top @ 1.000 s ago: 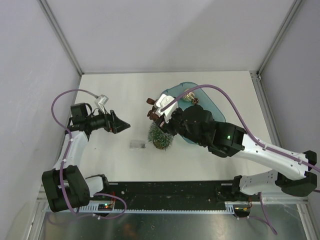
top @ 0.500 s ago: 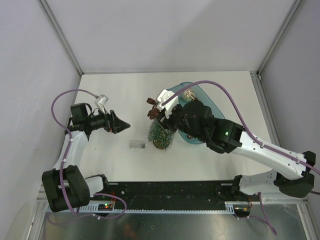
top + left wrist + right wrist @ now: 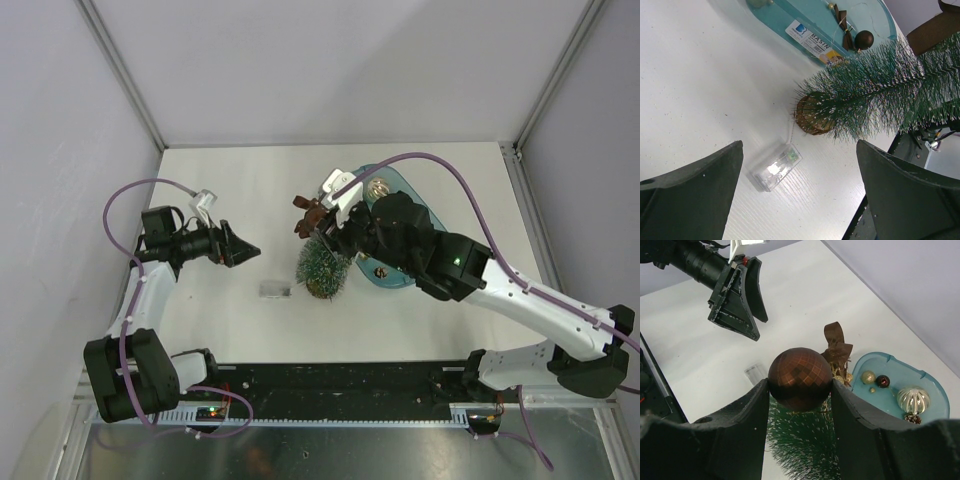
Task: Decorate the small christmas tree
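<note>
White tabletop (image 3: 230,190), grey walls on three sides.

- small christmas tree (image 3: 320,268): dark green bottle-brush cone with frosted tips. It stands upright on its round brown wooden base, on the table just beside the left edge of the teal oval plastic tray (image 3: 890,400), between the two grippers.
- right gripper (image 3: 312,222): jaws pinch a brown faceted ball ornament (image 3: 800,379), one finger on each side. A brown ribbon bow (image 3: 837,347) sticks up right behind the ball. Ball and bow hang over the top of the tree; can't tell whether they touch the bristles.
- left gripper (image 3: 250,250): jaws spread wide, nothing between them. It hovers above the table left of the tree, tips pointing toward it, well apart from it.
- clear plastic battery box (image 3: 776,167): flat on the table between the left gripper and the tree base, near the base. A thin wire runs from the box toward the base.
- in the tray: a ribbed silver ball (image 3: 913,400), a small gold ball (image 3: 868,377), a small dark ball (image 3: 883,381) and a pinecone piece (image 3: 912,417). A white label is stuck on the side wall.
- the right arm reaches over the tray and covers most of it in the top view.
</note>
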Robot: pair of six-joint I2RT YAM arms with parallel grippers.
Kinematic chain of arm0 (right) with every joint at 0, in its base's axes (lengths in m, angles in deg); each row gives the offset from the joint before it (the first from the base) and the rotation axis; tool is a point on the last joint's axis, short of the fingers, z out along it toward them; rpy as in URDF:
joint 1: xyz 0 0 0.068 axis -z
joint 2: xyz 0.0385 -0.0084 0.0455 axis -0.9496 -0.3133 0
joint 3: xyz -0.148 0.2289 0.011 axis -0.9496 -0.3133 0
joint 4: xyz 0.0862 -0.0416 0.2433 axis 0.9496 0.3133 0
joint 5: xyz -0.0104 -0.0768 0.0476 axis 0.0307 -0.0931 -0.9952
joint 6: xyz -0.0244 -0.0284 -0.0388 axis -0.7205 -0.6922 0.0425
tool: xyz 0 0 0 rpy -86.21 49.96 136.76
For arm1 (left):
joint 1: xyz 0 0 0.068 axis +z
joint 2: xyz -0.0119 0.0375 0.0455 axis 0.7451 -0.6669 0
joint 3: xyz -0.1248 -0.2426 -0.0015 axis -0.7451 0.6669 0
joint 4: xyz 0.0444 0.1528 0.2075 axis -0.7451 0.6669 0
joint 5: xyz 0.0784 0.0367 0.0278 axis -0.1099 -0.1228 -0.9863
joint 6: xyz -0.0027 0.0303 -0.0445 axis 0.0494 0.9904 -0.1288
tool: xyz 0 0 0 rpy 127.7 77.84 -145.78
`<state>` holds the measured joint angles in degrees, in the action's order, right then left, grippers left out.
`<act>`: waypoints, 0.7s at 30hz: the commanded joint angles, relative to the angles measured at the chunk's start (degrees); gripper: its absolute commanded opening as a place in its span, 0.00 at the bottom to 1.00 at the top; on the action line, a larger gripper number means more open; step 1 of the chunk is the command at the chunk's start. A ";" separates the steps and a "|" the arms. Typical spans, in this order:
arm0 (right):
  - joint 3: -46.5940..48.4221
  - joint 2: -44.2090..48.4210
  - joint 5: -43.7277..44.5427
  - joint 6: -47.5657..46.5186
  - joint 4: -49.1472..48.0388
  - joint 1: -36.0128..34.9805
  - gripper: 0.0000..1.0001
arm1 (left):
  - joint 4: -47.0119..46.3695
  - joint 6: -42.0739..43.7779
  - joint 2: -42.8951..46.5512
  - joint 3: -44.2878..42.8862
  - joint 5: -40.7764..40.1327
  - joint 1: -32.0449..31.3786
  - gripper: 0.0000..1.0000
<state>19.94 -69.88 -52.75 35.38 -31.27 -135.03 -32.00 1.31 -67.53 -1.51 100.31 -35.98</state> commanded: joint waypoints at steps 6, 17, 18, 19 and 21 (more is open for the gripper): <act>0.30 2.36 -1.25 0.79 -2.68 0.10 0.49 | -0.35 1.12 -0.11 -0.45 1.27 0.65 1.00; 0.46 1.52 -1.68 0.87 -2.37 -0.02 0.53 | -0.39 0.62 0.53 -0.43 2.75 0.67 1.00; 0.56 1.48 -1.69 0.79 -2.40 -0.05 0.53 | -0.37 0.60 0.73 -0.41 3.52 0.66 1.00; 0.69 1.50 -1.70 0.75 -2.42 -0.07 0.53 | -0.32 0.73 0.87 -0.40 4.35 0.70 1.00; 0.95 1.49 -1.86 0.72 -2.30 -0.01 0.53 | -0.10 1.19 1.71 -0.22 6.17 0.62 1.00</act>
<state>19.94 -69.07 -53.95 36.01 -31.68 -135.00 -32.00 1.29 -67.73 -1.51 101.77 -35.98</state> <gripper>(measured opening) 0.531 0.995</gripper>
